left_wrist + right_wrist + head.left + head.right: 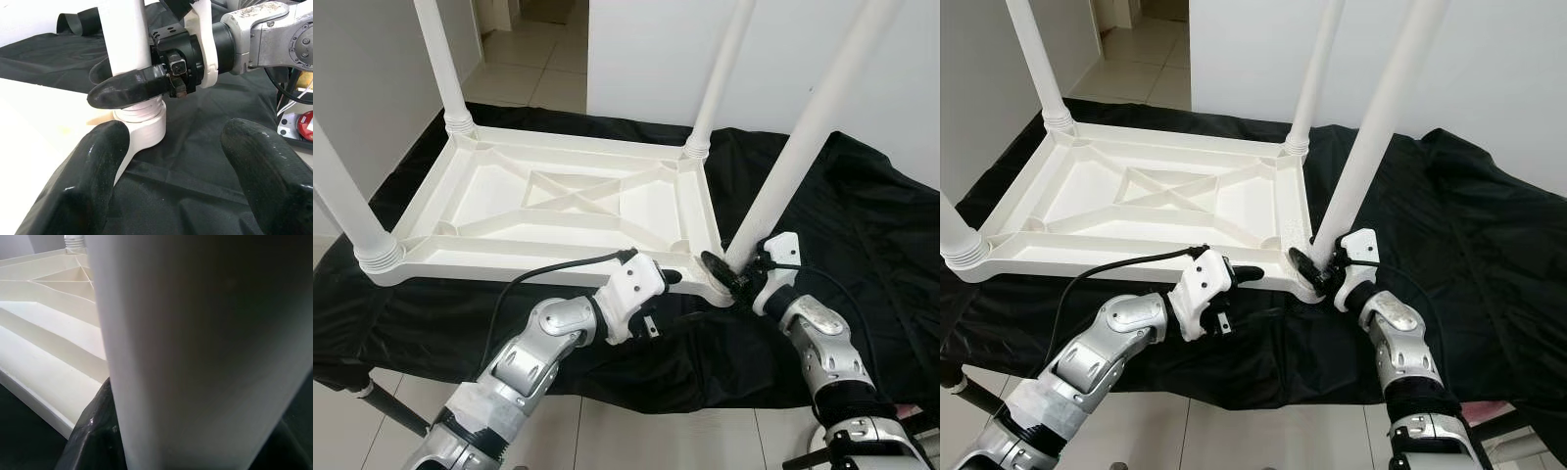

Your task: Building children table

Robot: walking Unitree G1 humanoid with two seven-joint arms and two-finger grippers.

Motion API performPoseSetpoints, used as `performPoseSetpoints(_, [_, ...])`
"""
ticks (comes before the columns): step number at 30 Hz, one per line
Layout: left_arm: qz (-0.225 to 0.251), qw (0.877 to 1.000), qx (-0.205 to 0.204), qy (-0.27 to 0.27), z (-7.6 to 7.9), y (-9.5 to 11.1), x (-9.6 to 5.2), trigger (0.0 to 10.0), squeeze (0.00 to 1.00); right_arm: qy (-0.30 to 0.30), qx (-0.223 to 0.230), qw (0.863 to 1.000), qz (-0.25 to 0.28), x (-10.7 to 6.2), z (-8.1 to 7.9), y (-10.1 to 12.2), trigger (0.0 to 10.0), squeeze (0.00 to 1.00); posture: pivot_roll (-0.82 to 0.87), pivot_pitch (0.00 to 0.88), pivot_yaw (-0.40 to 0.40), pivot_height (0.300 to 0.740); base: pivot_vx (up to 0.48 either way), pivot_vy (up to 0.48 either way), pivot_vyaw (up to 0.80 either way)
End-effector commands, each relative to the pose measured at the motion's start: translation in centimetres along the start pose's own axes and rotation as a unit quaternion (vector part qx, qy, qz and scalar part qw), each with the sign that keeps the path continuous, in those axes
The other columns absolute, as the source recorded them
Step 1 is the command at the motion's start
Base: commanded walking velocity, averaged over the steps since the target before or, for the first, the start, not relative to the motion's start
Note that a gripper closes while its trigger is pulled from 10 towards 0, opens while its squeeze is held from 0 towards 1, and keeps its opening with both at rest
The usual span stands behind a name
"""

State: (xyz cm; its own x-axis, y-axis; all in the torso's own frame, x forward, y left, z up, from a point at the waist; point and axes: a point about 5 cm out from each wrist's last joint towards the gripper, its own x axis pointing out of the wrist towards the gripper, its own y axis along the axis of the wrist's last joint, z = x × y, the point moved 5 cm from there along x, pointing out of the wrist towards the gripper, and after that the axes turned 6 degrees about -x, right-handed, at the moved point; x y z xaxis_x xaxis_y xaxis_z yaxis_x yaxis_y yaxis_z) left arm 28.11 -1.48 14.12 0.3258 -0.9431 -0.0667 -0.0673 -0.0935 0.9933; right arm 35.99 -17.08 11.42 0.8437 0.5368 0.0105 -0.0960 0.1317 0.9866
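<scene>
My right gripper (732,277) jaws clench the smooth white plastic leg (800,147) just above the upturned white tabletop (558,201) corner socket. Light, stiff, likely slippery; hold low. Left gripper (176,166) jaws released beside it.

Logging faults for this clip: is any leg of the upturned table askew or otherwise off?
No. The near-right white plastic leg, gripped low by the right pincer, stands upright on the upturned white plastic tabletop, like the three other legs. The left pincer is open beside that corner. No damage visible.
</scene>
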Motion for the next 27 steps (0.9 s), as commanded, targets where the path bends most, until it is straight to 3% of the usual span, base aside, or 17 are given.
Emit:
performPoseSetpoints(1, [-0.003,1.0,0.002,-0.024,0.3,0.0,0.0,10.0,0.0,0.009,-0.003,1.0,-0.008,-0.2,0.1,-0.4,0.0,0.0,0.01,0.0,-0.068,0.74,0.0,0.0,0.0])
performPoseSetpoints(7, [-0.002,1.0,0.001,-0.022,0.2,0.0,-0.1,10.0,0.0,0.009,0.007,1.0,-0.007,-0.3,0.2,-0.7,0.0,0.0,0.01,0.0,-0.07,0.74,0.0,0.0,0.0])
performPoseSetpoints(8, [-0.003,1.0,0.001,-0.022,0.2,0.0,-0.1,10.0,0.0,0.006,0.013,1.0,-0.006,-0.3,0.2,-0.8,10.0,0.0,0.01,0.0,-0.07,0.74,0.0,0.0,0.0])
performPoseSetpoints(13, [-0.002,1.0,0.0,-0.021,0.2,0.0,-0.1,10.0,0.0,-0.01,0.025,1.0,-0.007,-0.2,-0.1,-0.8,10.0,0.0,0.01,0.0,-0.07,0.74,0.0,0.0,0.0])
performPoseSetpoints(16, [-0.001,1.0,-0.002,-0.022,0.4,0.0,0.0,10.0,0.0,-0.079,0.02,0.996,-0.03,0.0,0.1,-1.2,10.0,0.0,0.0,0.0,-0.069,0.74,0.0,0.0,0.0])
performPoseSetpoints(19, [0.0,1.0,-0.003,-0.023,0.4,0.0,0.1,10.0,0.0,-0.099,0.016,0.994,-0.033,0.0,0.2,-1.2,10.0,0.0,0.0,0.0,-0.067,0.74,0.0,0.0,0.0])
performPoseSetpoints(23, [-0.001,1.0,-0.004,-0.029,0.7,-0.1,0.1,10.0,0.0,-0.175,0.046,0.983,-0.045,-0.2,0.3,-1.7,10.0,0.0,-0.02,0.0,-0.055,0.74,0.0,0.0,0.0])
performPoseSetpoints(27, [-0.002,1.0,-0.004,-0.031,0.7,-0.2,0.1,10.0,0.0,-0.196,0.049,0.978,-0.048,-0.3,0.4,-1.8,10.0,0.0,-0.02,0.0,-0.051,0.74,0.0,0.0,0.0])
